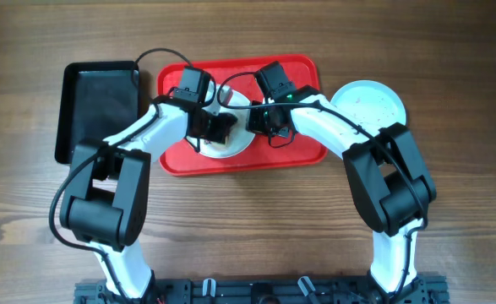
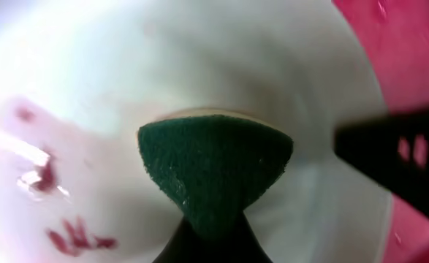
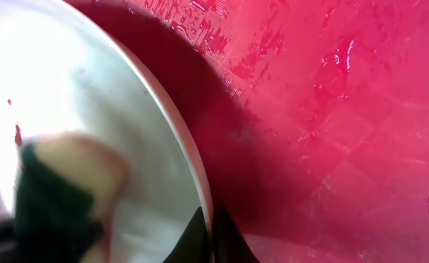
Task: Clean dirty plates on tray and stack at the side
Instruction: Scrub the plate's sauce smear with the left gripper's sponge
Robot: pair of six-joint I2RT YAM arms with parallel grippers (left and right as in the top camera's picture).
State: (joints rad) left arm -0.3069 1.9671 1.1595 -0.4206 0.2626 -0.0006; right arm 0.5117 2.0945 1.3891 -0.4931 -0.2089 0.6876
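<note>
A white plate (image 1: 237, 139) lies on the red tray (image 1: 302, 152), and reddish smears show on it in the left wrist view (image 2: 68, 237). My left gripper (image 1: 218, 127) is shut on a green sponge (image 2: 214, 164) that presses on the plate's inside. My right gripper (image 1: 260, 118) is shut on the plate's right rim (image 3: 199, 183), one finger on each side. The sponge also shows in the right wrist view (image 3: 50, 201). A pale blue plate (image 1: 370, 103) sits on the table to the right of the tray. A third plate is not visible.
A smaller black tray (image 1: 100, 105) lies left of the red tray. The red tray's floor (image 3: 331, 109) is wet and streaked. Both arms reach in over the tray from either side. The wooden table (image 1: 256, 236) extends toward the front.
</note>
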